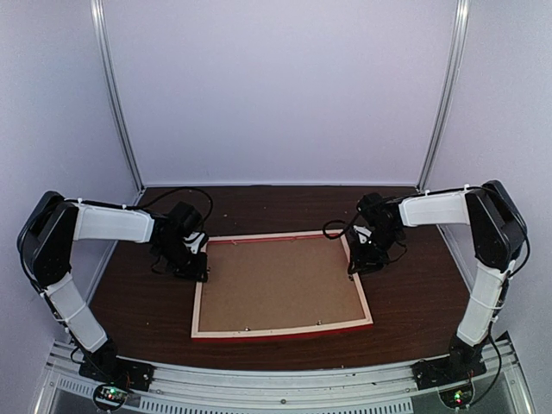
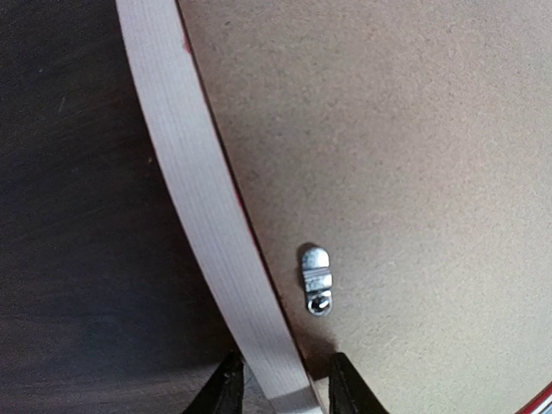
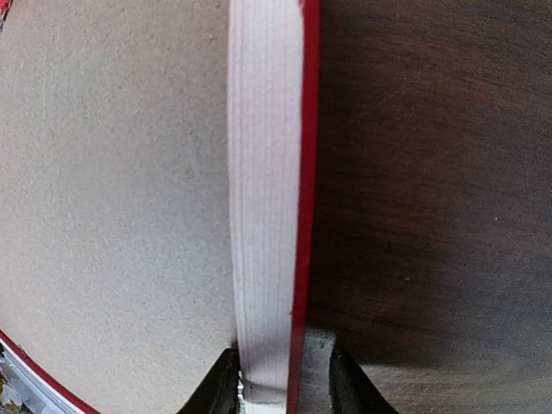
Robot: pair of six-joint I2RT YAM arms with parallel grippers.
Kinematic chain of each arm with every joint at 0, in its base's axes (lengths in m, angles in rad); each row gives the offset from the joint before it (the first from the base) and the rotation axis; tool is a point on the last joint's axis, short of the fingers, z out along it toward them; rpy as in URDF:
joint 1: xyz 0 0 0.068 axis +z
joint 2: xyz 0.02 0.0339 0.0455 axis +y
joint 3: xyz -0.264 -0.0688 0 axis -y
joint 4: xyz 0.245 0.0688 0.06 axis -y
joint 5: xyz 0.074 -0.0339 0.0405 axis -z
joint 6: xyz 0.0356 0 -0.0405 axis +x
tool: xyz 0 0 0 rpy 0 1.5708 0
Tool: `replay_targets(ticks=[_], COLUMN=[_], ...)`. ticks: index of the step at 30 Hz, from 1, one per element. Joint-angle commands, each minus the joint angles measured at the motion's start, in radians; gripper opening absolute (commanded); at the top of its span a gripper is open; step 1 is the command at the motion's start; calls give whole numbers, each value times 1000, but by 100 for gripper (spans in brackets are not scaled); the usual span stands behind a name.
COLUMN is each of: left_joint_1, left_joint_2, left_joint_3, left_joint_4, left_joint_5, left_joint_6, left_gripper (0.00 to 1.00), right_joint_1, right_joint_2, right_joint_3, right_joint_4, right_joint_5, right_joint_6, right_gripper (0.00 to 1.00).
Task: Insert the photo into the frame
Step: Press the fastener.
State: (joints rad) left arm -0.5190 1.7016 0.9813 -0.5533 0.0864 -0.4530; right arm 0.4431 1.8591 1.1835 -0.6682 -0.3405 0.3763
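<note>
The backing board (image 1: 280,285) lies inside the frame (image 1: 285,331), on the table (image 1: 414,302).

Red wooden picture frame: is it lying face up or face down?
Face down. The red wooden picture frame shows its pale bare-wood back upward, with the brown backing board inside and a metal clip on it.

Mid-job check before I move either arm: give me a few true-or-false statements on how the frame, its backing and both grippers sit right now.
1. The frame lies face down, pale back up. True.
2. The photo lies on the table beside the frame. False: no photo shows in any view; a brown backing board fills the frame.
3. The left gripper and the right gripper each have a finger on either side of a side rail. True.
4. The metal clip rests on the dark table. False: it sits on the backing board, just inside the rail.
</note>
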Motion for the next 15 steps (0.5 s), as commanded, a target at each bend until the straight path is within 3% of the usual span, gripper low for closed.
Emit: replay_targets(ticks=[1,15], left_joint_1=[-6,-15], left_joint_2=[-10,-13], left_joint_3=[-18,-11], left_joint_4=[-11,-11], left_joint_5=[-1,-1], left_joint_6=[-6,-13], left_gripper=[35,36], right_joint_1=[-21,17], right_joint_2=[6,11], right_joint_3=[-30,64], right_joint_4=[45,-166], right_joint_5=[-2,173], right_joint_6=[27,-94], right_gripper=[36,30])
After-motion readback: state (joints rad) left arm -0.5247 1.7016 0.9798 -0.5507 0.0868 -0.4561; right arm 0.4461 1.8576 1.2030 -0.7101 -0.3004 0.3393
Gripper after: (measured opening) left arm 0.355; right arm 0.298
